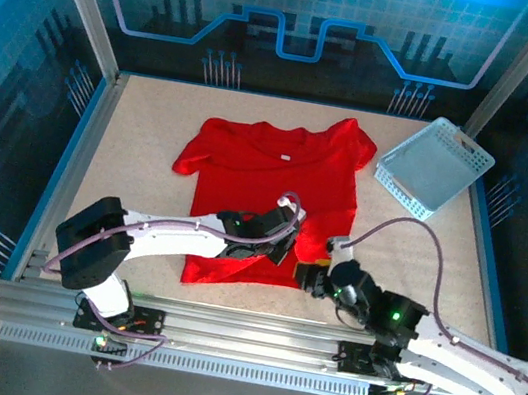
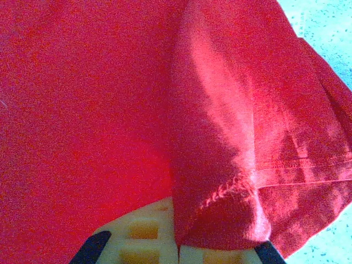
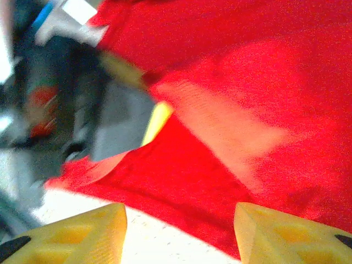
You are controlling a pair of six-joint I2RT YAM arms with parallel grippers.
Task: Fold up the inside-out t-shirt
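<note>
Bright, even light from above on the tabletop (image 1: 137, 166) around the t-shirt (image 1: 246, 184); only faint, soft shadows under the left arm (image 1: 177, 234) near its hem. Glows blue behind the t-shirt, on the back wall panels (image 1: 294, 20). Looks sharp overhead, slightly grainy. Washes out to pale pink on a raised fold of the t-shirt at the left wrist, yet stays crisp at the hem stitching. Smears heavily left of the t-shirt at the right wrist, with the left arm streaky and unfocused.
</note>
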